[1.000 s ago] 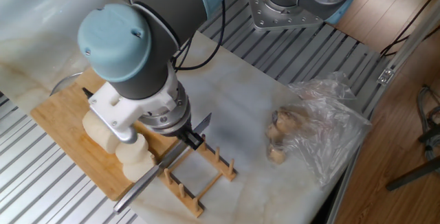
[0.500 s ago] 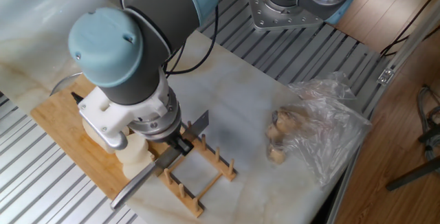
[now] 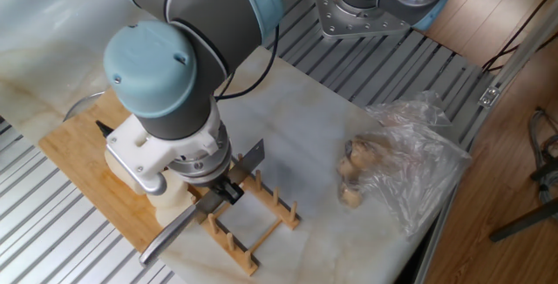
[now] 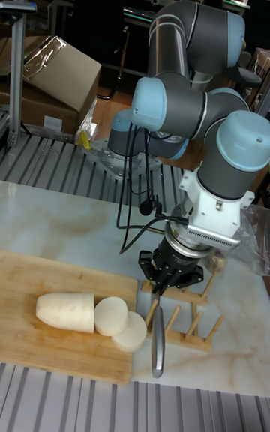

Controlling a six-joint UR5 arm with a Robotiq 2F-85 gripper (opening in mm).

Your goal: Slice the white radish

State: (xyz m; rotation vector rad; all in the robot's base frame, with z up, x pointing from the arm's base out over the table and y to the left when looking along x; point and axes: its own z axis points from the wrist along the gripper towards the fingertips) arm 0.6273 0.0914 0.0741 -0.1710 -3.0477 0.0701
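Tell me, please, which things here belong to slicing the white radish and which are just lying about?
Part of the job:
- white radish, two slices already cut
- knife, held in the gripper
- wooden cutting board
- wooden peg rack

Just lying about:
- plastic-wrapped brownish lumps

I'm seeing grey arm [image 4: 196, 42] tubes | pale blue joint caps [image 3: 148, 62] | white wrist block | black cables trailing | black pincer [image 4: 169, 273]
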